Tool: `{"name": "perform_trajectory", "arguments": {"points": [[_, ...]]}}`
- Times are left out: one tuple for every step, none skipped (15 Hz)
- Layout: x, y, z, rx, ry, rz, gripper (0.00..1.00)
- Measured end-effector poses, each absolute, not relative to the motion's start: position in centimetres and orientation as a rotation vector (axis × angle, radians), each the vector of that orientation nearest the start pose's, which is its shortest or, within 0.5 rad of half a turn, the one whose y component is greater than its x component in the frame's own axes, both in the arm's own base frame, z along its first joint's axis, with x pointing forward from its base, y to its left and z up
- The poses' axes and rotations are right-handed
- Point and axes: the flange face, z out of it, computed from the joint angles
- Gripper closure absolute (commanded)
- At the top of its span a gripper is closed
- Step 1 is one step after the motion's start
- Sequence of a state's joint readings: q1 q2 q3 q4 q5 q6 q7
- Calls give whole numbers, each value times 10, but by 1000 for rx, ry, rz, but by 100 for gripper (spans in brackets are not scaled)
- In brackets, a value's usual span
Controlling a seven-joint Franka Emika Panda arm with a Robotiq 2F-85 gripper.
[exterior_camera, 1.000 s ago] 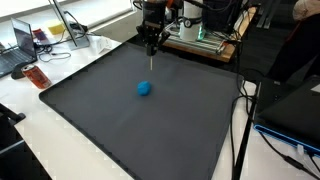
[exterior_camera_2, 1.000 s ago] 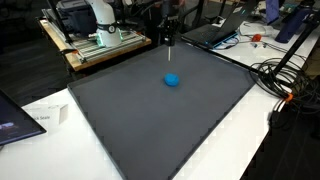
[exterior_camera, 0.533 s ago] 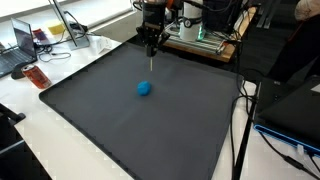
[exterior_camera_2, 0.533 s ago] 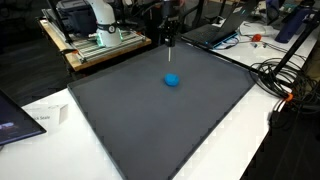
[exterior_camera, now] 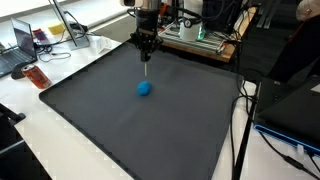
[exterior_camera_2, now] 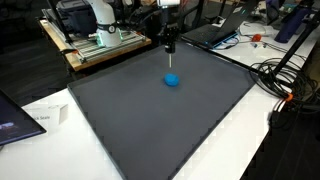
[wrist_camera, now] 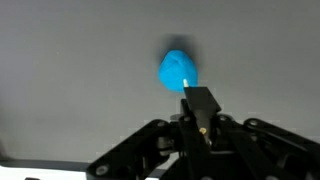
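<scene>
A small blue ball (exterior_camera: 144, 88) (exterior_camera_2: 172, 80) lies on the dark grey mat (exterior_camera: 130, 125) (exterior_camera_2: 150, 125), in its far half. Above and just behind the ball hangs my gripper (exterior_camera: 147, 48) (exterior_camera_2: 171, 44), shut on a thin stick (exterior_camera: 148, 68) (exterior_camera_2: 171, 62) that points straight down. The stick's tip is well above the mat, close to the ball; they do not touch. In the wrist view the ball (wrist_camera: 178, 70) sits right past the stick's whitish end (wrist_camera: 199, 101), which pokes out from between the closed jaws of the gripper (wrist_camera: 201, 122).
A bench with equipment (exterior_camera: 200, 35) (exterior_camera_2: 95, 35) stands behind the mat. Laptops (exterior_camera: 20, 45) (exterior_camera_2: 225, 30), cables (exterior_camera_2: 285, 75) and a red object (exterior_camera: 36, 76) lie on the white table around the mat's edges.
The gripper with the stick has moved down and slightly nearer the blue ball. The ball has stayed in place.
</scene>
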State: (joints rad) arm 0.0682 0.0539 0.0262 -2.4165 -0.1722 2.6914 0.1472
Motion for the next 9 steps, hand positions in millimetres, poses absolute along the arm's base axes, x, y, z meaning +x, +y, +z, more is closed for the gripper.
{"name": "perform_trajectory", "arguments": {"points": [[511,50,306,-3172,-145,-379,97],[512,48,303,-3163,-142,-383,97],[514,45,300,-3154,-142,-387,97],[516,43,297,-3144,-144,-391,97],[518,42,294,-3137,-145,-390,97],[520,41,292,-3131,-147,-388,97],[522,39,289,-3125,-149,-383,97],[524,38,286,-3122,-152,-379,97],[526,37,284,-3120,-153,-373,97]]}}
